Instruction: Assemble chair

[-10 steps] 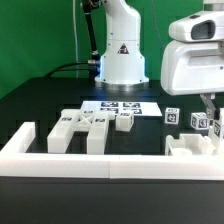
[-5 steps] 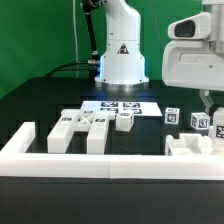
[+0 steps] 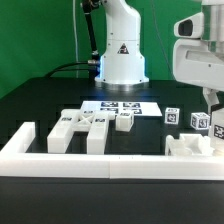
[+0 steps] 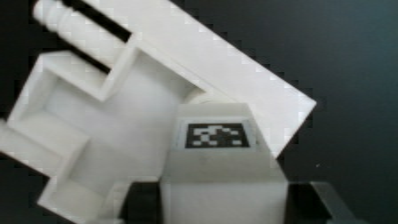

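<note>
Bare table (image 3: 150, 132) between chair parts (image 3: 85, 126) and tagged blocks (image 3: 197, 122), white wall (image 3: 100, 163) across the foreground

Green backdrop (image 3: 35, 35), perhaps cloth, behind black table (image 3: 40, 105).

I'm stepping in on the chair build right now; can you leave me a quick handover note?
Hand: looks closed on a tagged block in the wrist view; a white slab lies beyond it.
Parts: a cluster sits at the exterior view's left, near the marker board; more tagged pieces at its right, behind the wall.
Done: no built chair shows.
Left: place the block, then join the loose parts.
</note>
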`<state>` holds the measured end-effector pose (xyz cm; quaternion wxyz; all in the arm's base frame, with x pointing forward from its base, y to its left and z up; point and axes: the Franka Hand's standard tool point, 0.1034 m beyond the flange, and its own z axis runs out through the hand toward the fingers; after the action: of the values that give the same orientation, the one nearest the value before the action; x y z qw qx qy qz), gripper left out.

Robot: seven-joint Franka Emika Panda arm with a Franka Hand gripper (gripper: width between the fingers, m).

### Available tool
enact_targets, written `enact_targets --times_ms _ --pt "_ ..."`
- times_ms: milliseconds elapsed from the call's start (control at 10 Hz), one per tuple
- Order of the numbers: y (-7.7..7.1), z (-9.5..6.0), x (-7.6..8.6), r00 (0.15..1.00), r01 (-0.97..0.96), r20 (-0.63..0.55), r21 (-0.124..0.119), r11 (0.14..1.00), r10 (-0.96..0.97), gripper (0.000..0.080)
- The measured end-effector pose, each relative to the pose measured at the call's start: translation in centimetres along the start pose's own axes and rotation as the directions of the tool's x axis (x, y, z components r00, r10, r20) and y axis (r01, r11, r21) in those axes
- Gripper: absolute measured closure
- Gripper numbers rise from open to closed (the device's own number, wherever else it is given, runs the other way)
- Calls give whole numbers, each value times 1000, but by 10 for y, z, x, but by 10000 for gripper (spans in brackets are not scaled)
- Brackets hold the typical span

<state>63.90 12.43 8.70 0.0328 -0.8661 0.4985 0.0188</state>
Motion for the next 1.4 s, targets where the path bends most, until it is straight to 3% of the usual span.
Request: enact_targets --times_ms 200,400,500,600,700,900,1400 --pt "0 0 -1 992 -127 6 2 992 127 511" --pt "0 0 -1 998 -63 6 2 998 63 511" --pt "0 0 -3 1000 -17 9 -5 1000 17 328" --pt "-1 0 -5 998 61 9 -5 998 -61 211" --pt "-2 -1 -5 986 165 8 -1 986 -165 211" --pt "-3 -1 -7 921 389 5 4 921 -389 153" --pt "-3 -1 -7 661 750 1 6 661 -750 151"
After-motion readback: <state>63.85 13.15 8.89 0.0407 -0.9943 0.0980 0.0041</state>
